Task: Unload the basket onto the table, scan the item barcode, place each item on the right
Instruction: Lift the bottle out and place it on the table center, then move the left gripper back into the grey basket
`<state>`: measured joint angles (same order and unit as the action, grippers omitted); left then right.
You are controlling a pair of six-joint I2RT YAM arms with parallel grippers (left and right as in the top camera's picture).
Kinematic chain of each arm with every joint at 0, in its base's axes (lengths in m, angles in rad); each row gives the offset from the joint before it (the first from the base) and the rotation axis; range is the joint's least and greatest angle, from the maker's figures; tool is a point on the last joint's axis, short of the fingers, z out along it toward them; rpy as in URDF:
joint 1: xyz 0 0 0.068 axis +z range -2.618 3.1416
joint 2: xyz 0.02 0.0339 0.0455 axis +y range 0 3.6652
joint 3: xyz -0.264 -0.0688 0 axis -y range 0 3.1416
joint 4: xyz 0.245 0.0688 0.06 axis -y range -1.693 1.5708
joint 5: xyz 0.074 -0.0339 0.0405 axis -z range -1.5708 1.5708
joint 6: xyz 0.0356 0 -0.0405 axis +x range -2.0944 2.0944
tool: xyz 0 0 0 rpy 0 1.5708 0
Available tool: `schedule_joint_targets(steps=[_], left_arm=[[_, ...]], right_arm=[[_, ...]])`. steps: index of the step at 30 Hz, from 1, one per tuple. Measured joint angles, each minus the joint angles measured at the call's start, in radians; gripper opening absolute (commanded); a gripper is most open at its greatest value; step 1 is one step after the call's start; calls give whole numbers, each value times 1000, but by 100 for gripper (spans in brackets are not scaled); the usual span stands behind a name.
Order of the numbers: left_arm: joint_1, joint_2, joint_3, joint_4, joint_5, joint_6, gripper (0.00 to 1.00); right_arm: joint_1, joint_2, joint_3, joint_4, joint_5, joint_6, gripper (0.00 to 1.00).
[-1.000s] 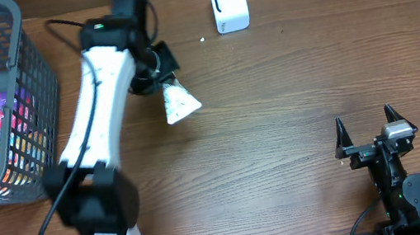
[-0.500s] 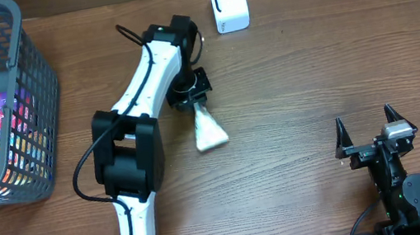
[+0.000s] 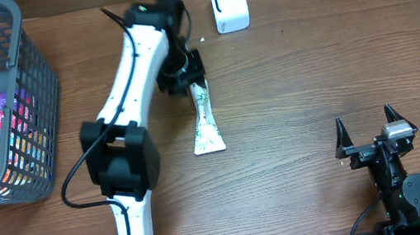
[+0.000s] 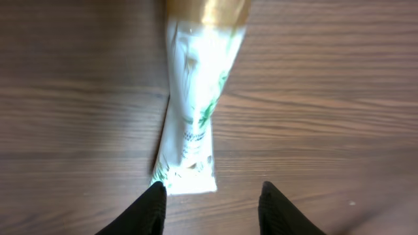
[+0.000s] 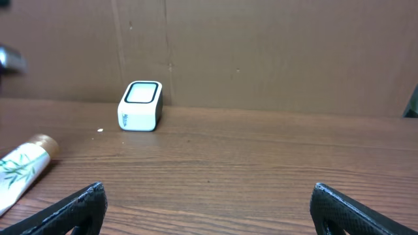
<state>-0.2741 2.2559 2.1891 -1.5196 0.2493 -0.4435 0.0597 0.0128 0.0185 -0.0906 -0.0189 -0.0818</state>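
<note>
The item is a white tube (image 3: 205,126) with green print and a gold cap, lying flat on the wooden table; it also shows in the left wrist view (image 4: 196,104) and at the left edge of the right wrist view (image 5: 23,170). My left gripper (image 3: 187,77) hovers over one end of it. Its black fingers are open (image 4: 210,186), nothing lies between them, and the tube's flat crimped end sits just beyond the left fingertip. The white barcode scanner (image 3: 228,3) (image 5: 140,106) stands at the table's far edge. My right gripper (image 3: 365,123) (image 5: 208,189) rests wide open and empty at the near right.
A grey wire basket (image 3: 38,93) holding several packaged goods stands at the far left. The left arm stretches from the near edge up to the far middle of the table. A brown wall backs the table behind the scanner.
The left arm swung right from beside the basket, carrying the tube. The tube now lies on the table and the left fingers have opened off it. The right arm has not moved.
</note>
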Motion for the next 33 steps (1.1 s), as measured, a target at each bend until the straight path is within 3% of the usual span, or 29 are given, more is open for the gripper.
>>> schedule_joint_targets(steps=[6, 9, 14, 23, 29, 33], left_arm=[[61, 0, 334, -156, 2, 49, 52], [96, -9, 459, -163, 8, 74, 57], [168, -65, 518, -165, 14, 109, 88], [460, -269, 524, -166, -19, 133, 88], [745, -322, 536, -166, -53, 91, 98], [893, -301, 534, -166, -65, 44, 100]], right_arm=[[0, 0, 0, 0, 0, 0, 100], [0, 0, 0, 0, 0, -1, 100], [0, 0, 0, 0, 0, 0, 100], [0, 0, 0, 0, 0, 0, 100], [0, 0, 0, 0, 0, 0, 100], [0, 0, 0, 1, 0, 0, 100]])
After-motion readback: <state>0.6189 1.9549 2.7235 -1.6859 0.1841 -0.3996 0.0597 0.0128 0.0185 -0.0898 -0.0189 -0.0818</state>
